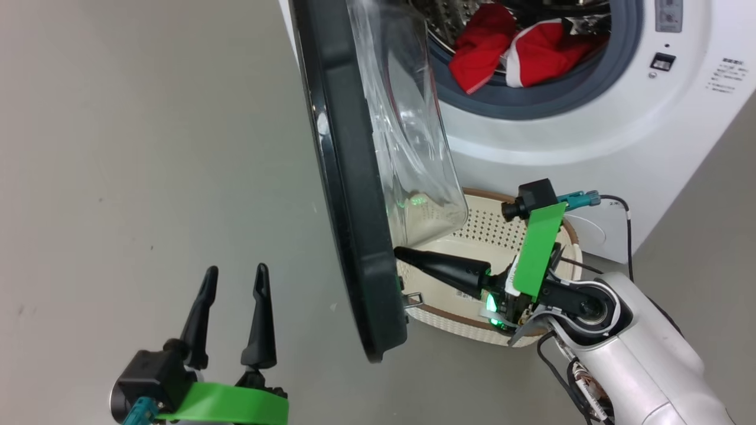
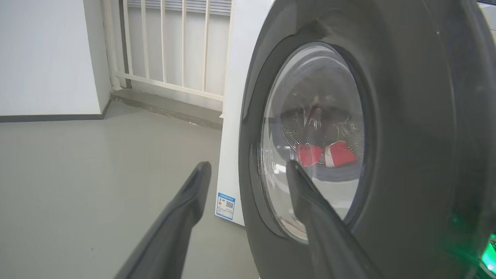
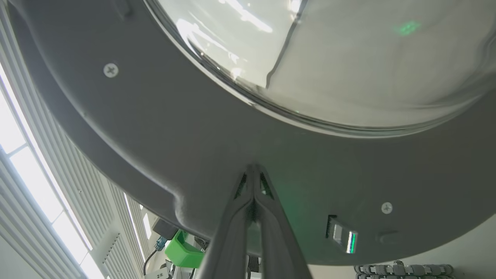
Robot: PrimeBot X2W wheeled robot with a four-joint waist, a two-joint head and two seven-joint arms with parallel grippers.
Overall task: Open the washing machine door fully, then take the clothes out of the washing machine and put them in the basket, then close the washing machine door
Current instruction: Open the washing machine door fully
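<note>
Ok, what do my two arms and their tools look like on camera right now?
Both the left tool and right tool have two long, tapering black fingers, a bright green bracket and a black wrist camera with a teal plug. The right forearm is glossy pale grey-white with a black-ringed joint, black cables and a green light glowing.

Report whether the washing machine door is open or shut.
Open, partway: the washing machine door stands swung out edge-on from the washing machine, baring the clothes inside.
</note>
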